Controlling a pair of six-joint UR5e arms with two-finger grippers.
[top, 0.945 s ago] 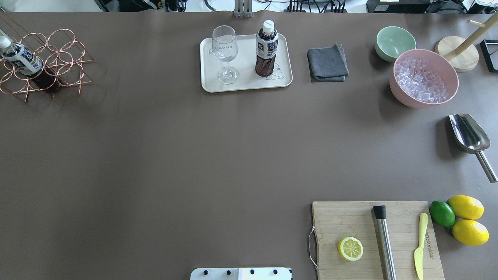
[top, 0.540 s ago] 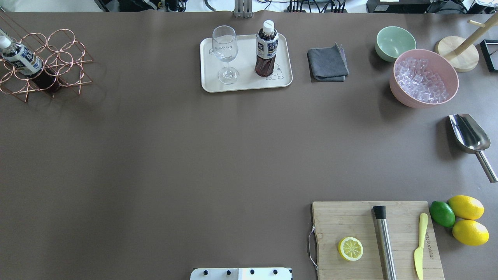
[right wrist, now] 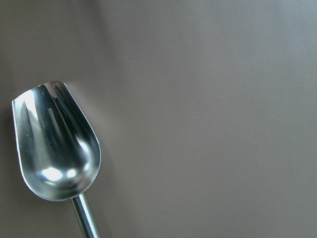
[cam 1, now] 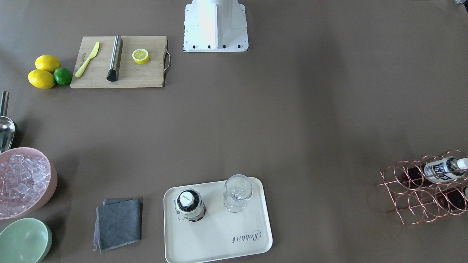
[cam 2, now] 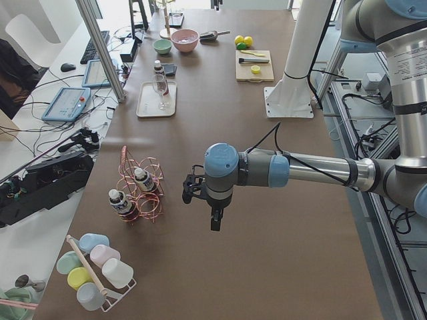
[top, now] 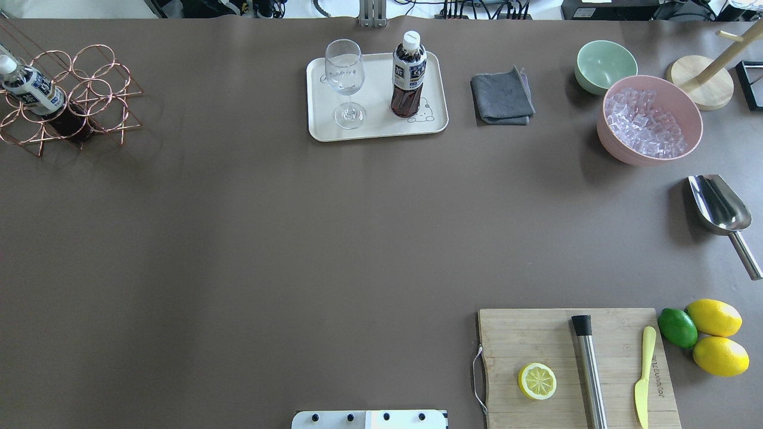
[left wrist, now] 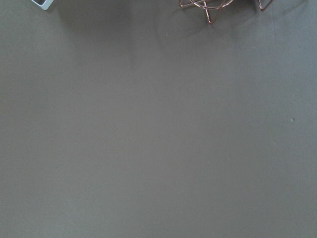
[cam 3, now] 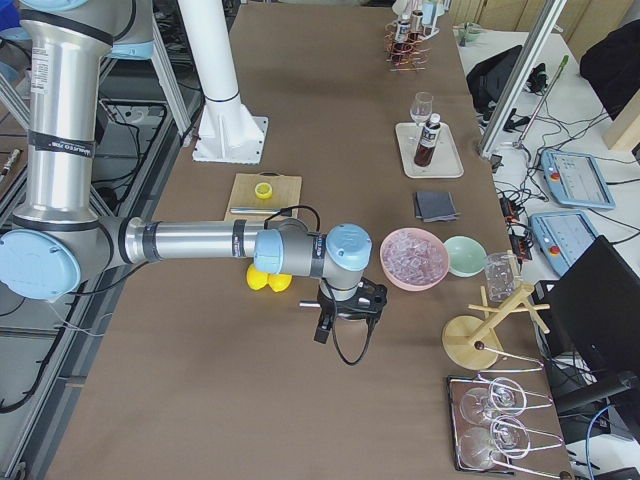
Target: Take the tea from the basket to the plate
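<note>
Hovering above the table, left hand and right hand grip nothing visible; their opening cannot be told.

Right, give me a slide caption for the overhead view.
One tea bottle stands beside a glass on the tray; another bottle sits in the wire basket at left.
</note>
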